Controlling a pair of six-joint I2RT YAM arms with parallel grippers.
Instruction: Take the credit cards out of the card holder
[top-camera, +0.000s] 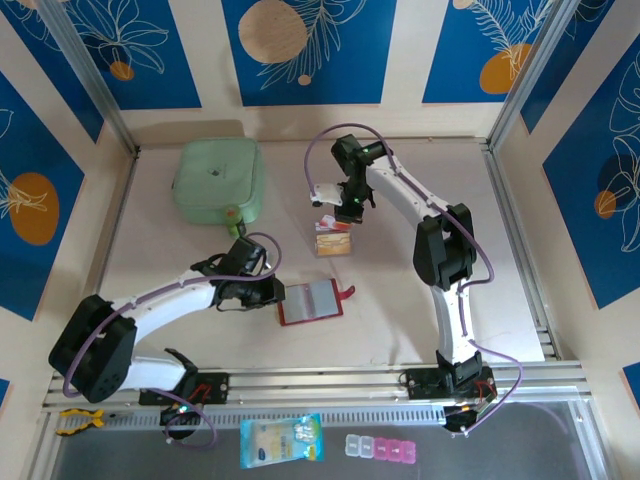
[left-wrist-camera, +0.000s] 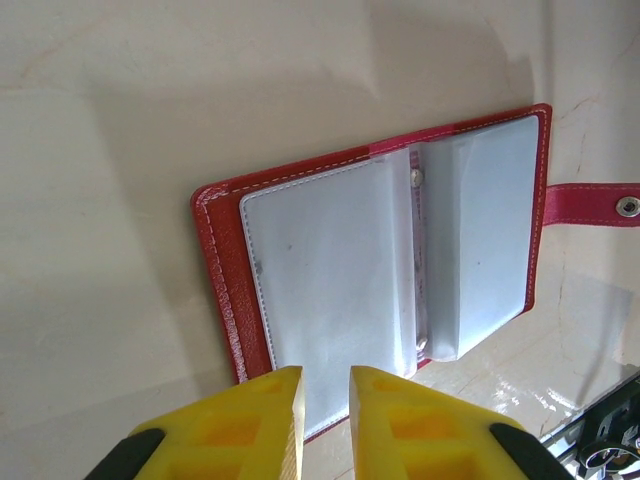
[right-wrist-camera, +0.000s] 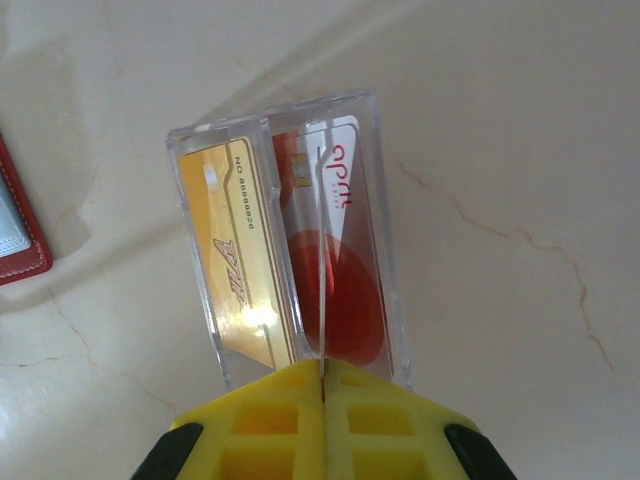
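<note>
The card holder (top-camera: 310, 302) lies open on the table (top-camera: 390, 330), a little to the near side of its middle. The pockets on show look empty, though any pages underneath cannot be judged. A yellow card (right-wrist-camera: 232, 250) and a red card (right-wrist-camera: 345, 290) sit in the clear box (right-wrist-camera: 390, 250) at the table's middle. The left gripper (left-wrist-camera: 326, 380) rests at the holder's edge with its fingers narrowly apart. The right gripper (right-wrist-camera: 322, 378) is pressed together over the box. The job looks nearly done — perhaps finished.

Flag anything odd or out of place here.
Nothing is spilled or damaged. The card holder lies open, its pockets apparently empty; two credit cards sit in a clear box beyond it.
</note>
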